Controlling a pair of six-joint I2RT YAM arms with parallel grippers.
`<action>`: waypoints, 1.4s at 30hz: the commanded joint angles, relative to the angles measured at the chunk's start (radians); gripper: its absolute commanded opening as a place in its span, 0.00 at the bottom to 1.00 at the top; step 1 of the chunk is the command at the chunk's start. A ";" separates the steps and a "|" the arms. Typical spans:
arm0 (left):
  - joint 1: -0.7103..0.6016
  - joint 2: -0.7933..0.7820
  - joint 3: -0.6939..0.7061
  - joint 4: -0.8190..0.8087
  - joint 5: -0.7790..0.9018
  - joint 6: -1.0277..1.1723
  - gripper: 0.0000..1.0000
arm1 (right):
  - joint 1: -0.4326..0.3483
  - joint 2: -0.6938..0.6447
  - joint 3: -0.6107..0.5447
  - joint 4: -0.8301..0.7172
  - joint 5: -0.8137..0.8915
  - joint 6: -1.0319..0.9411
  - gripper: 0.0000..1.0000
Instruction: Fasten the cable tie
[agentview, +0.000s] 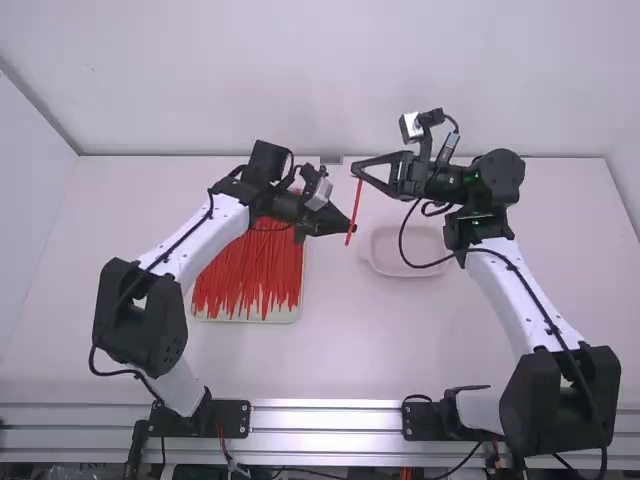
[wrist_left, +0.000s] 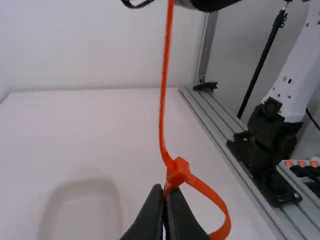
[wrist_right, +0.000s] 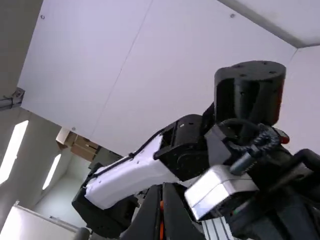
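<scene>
left fingers (wrist_left: 150, 212) clamped together on cable tie (wrist_left: 162, 100) just below its head | tie aloft over worktop (agentview: 400, 330), already looped, long axis near upright | right fingers (agentview: 380, 158) pinching tail directly above; the tightening pull likely runs upward.

A white table (agentview: 340, 335) bears a pale board (agentview: 250, 318) heaped with spare red ties (agentview: 250, 278). Near it, to the right, lies what looks like a shallow white dish (agentview: 385, 256). A grey metal rail (agentview: 330, 410) runs along the table's near edge.
</scene>
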 joint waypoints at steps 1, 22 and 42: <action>0.001 0.031 -0.060 -0.023 -0.131 -0.014 0.02 | -0.002 -0.034 0.093 0.025 0.038 0.021 0.00; 0.002 0.013 0.051 0.007 -0.077 -0.169 0.02 | -0.077 -0.034 0.160 0.023 -0.078 -0.026 0.45; 0.001 -0.003 0.453 0.028 -0.070 -0.463 0.02 | -0.113 -0.034 0.160 0.023 -0.175 -0.037 0.78</action>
